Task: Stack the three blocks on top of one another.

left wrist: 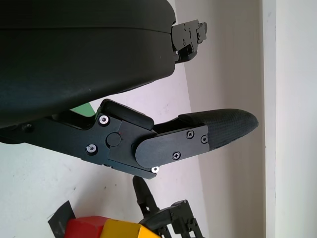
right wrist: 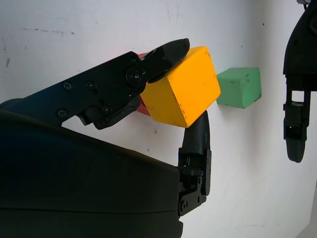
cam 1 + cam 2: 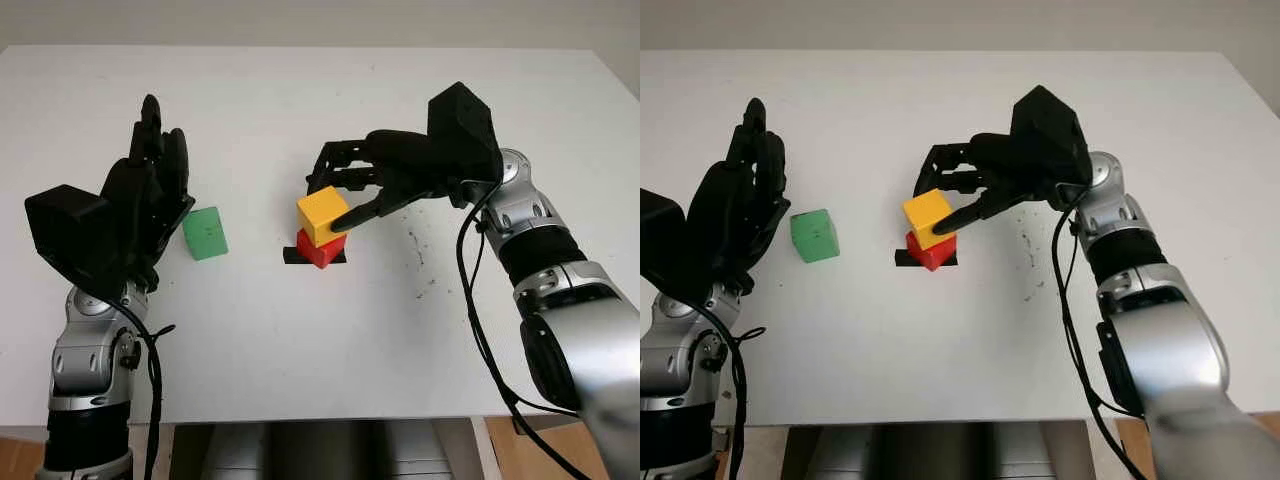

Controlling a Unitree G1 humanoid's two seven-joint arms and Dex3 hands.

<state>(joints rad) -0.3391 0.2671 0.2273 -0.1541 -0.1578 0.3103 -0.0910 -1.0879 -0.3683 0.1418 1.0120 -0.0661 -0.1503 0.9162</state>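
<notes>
Our right hand (image 3: pixel 345 195) is pinching the yellow block (image 3: pixel 322 214) on top of the red block (image 3: pixel 318 250), so we are finishing the second level, while the green block (image 3: pixel 205 233) is waiting well left of the red block, beside our open left hand (image 3: pixel 150 190).

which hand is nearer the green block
Left. The open left hand hangs just beside the green block; the right hand is across the table, fingers shut on the yellow block.
</notes>
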